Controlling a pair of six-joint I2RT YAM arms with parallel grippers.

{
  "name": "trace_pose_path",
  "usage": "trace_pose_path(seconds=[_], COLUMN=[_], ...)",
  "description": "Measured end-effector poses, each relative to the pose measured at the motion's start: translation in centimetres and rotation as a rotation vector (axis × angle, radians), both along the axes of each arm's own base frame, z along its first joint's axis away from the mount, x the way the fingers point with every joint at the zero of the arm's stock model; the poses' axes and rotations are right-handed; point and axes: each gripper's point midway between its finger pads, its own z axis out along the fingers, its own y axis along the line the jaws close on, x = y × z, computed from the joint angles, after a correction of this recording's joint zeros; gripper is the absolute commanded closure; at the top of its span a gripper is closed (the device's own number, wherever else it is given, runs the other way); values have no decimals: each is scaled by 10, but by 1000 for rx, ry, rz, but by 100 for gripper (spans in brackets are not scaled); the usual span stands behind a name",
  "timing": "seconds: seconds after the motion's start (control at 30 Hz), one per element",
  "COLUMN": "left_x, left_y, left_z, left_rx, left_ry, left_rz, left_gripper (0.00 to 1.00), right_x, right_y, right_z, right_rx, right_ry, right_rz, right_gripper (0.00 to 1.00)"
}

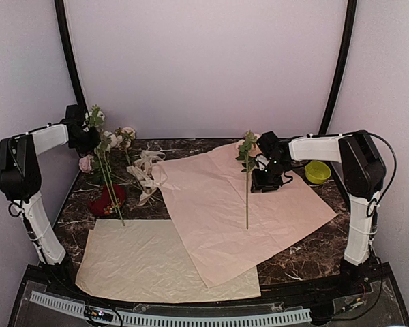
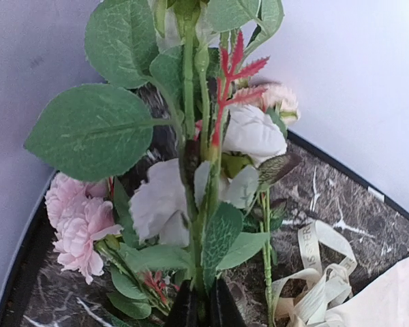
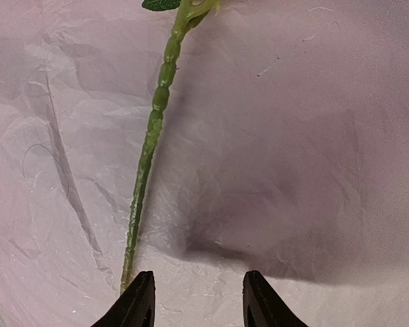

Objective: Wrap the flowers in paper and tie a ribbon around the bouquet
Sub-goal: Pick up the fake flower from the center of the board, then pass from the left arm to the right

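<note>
At the bottom edge of the left wrist view you see only the dark tips of your left tool (image 2: 206,312), clenched together on the green stems of the flowers (image 2: 191,184). Broad leaves and cream and pink heads fill that frame and hide the rest of the fingers. In the upper left of the top view, the stems slant down from that tool across a dark red object (image 1: 106,199). It may be a low holder, but it is too dark to make out.

Your right tool (image 3: 196,300) is released, its fingers parted above the paper (image 1: 259,225) with nothing between them. The cut end of a single stem (image 3: 146,163) lies just beside the left-hand fingertip in that wrist view, and its head is cut off at the top of the frame. The top view shows the whole stem lying on the paper, right of centre, with its head toward the back wall.

The tabletop (image 1: 307,252) is dark marble with pale veins. The pink paper lies across its middle, and its near corner overlaps a cream sheet (image 1: 136,262) at lower left. A cream-white ribbon tangle (image 1: 146,174) lies at the paper's left edge. A yellow-green bowl (image 1: 317,171) stands at far right, just beyond the right tool. Plain pale walls (image 1: 204,61) close in the scene, with black poles (image 1: 341,54) rising at the back corners.
</note>
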Motion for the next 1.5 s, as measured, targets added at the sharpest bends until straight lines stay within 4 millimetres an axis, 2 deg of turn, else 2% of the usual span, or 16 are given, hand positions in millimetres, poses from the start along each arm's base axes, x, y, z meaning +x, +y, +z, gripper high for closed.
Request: trace_pose_path(seconds=[0.13,0.23,0.37,0.43,0.5,0.57,0.7,0.77,0.8,0.87,1.0,1.1,1.17,1.23,1.4,1.5], left_x=[-9,-20,-33,-35,-33,-32,-35,-38,-40,-42,-46,-52,-57,-61,-70,-77], left_y=[12,11,-14,-26,-32,-34,-41,-45,-48,-53,-62,-69,-72,-77,-86,-92], left_z=[55,95,158,179,185,179,146,126,116,105,93,90,92,95,98,91], left_rx=[91,154,198,193,184,168,91,41,14,-37,-111,-149,-163,-171,-208,-245], left_ry=[-128,-233,-416,-477,-494,-481,-431,-398,-379,-364,-358,-361,-369,-382,-402,-393], left_rz=[37,24,-66,-111,-132,-138,-156,-159,-162,-165,-163,-164,-166,-172,-189,-196], left_gripper=[100,100,100,100,100,100,100,100,100,100,100,100,100,100,100,100], right_x=[-1,1,6,9,14,15,11,6,3,-2,-21,-38,-46,-52,-61,-68], right_y=[-1,1,9,13,18,23,43,70,91,147,276,342,374,394,420,428], right_z=[1,9,34,49,64,74,89,102,115,154,257,289,286,265,194,176], right_rx=[-3,8,59,84,110,131,198,283,349,511,898,1071,1135,1166,1112,1085], right_ry=[4,-11,-60,-90,-129,-152,-177,-197,-216,-281,-453,-491,-467,-410,-291,-264], right_rz=[3,6,19,25,32,43,101,162,202,304,512,582,588,568,499,477], right_gripper=[56,56,56,56,56,56,56,56,57,59,57,55,53,51,50,51])
